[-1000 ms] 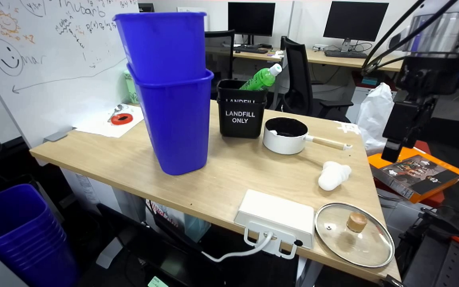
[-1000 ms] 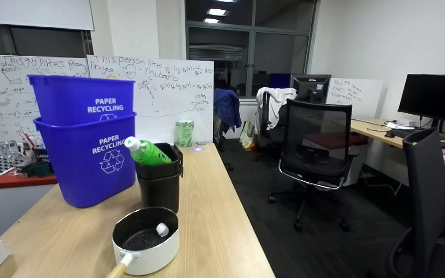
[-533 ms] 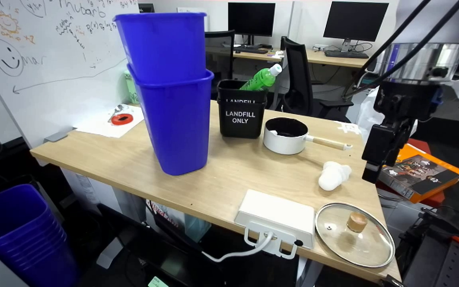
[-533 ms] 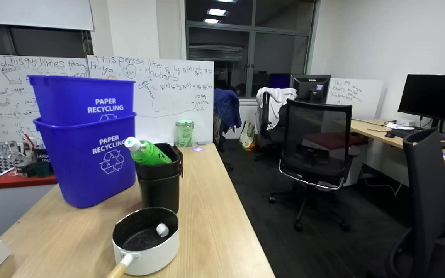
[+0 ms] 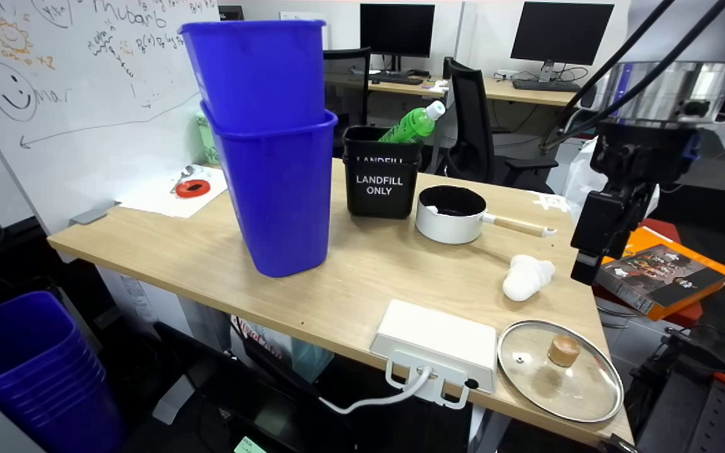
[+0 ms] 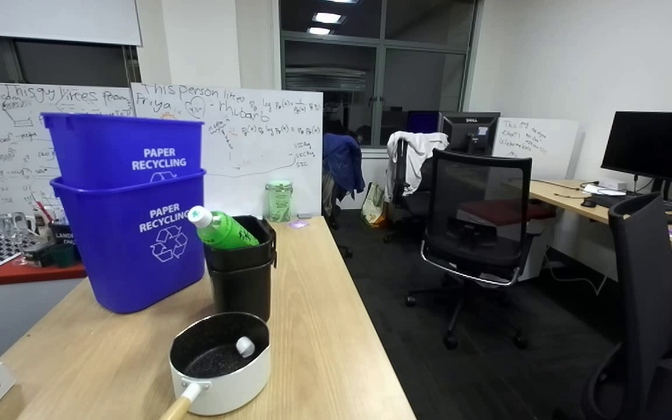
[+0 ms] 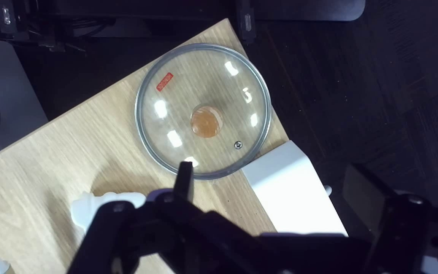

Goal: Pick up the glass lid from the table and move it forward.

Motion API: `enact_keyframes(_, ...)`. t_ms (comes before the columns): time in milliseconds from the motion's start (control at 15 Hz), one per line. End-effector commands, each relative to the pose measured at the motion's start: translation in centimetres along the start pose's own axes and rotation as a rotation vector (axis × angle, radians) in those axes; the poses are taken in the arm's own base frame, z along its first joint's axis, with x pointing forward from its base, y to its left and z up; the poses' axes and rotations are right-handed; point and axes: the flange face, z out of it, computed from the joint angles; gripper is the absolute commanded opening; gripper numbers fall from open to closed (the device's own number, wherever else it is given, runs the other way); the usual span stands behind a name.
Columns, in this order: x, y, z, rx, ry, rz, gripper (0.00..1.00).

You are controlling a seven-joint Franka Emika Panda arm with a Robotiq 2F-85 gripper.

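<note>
wrist view: gripper point(image 7: 272, 179) wide w/ nothing held; lid point(image 7: 203, 110) flat at corner of table point(image 7: 101, 140), rt by white box point(image 7: 299, 190). risk: if grab on knob point(image 7: 206, 122) is off-centre, lid cld tilt, bump box or drop off edge.

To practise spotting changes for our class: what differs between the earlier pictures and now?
In an exterior view, the gripper has moved left and lower overall, rising slightly at the end. Nothing was visibly gripped or released. The lid, pan and blue bins stayed put.
</note>
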Motion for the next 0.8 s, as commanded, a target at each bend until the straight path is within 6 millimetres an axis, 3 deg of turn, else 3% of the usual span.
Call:
enact_keyframes(0, 0.1, 0.0, 0.1, -0.026, 0.004, 0.000, 1.00)
enact_keyframes(733, 0.4, -1.2, 1.0, -0.086, 0.031, 0.073, 1.00)
